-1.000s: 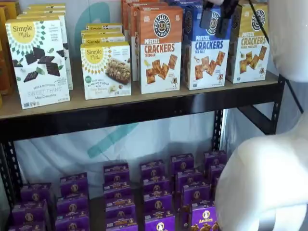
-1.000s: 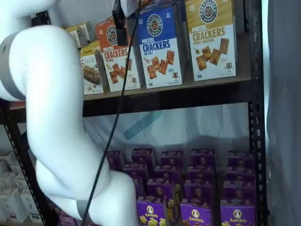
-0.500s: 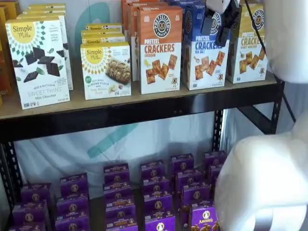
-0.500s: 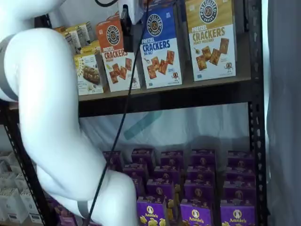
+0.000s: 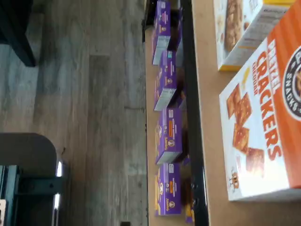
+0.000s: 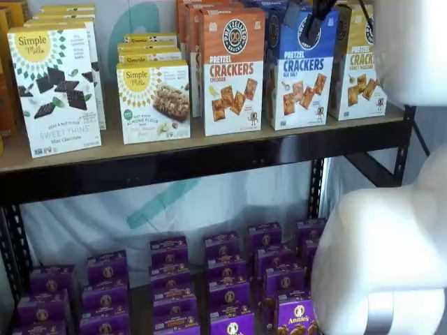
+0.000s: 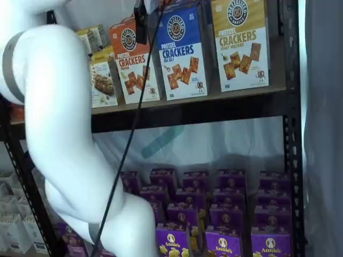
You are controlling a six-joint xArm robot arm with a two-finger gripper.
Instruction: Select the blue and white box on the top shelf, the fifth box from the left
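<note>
The long light-brown top shelf board with its thick black metal front beam [image 6: 209, 164] serves here as the table, and in both shelf views a row of cartons stands upright along its front edge. Toward the table's right end stands the tall blue-and-white pretzel cracker carton, blue above and white below with a round black logo [image 6: 302, 70], between the orange-topped cheddar cracker carton [image 6: 232, 73] on one side and the yellow-topped cracker carton [image 6: 360, 66] nearer the right corner; it appears just beside both neighbours, though whether the sides touch cannot be told. Its long axis runs vertically, its broad printed face turned to the front edge. The white robot arm [image 7: 59, 134] rises in front of the table, and its pincer [image 6: 312, 12] shows in a shelf view only as black fingers at the picture's top edge, in front of the blue carton's upper part. No plain gap between the fingers shows, so whether the pincer is wide or narrow cannot be told, and nothing appears held. The blue carton lies directly behind and mostly below the fingers, so the coming move likely calls for a descent and a reach inward across the front edge. The wrist view shows the orange carton and small purple boxes [image 5: 169, 136] on the lower level, but not the blue carton.
</note>
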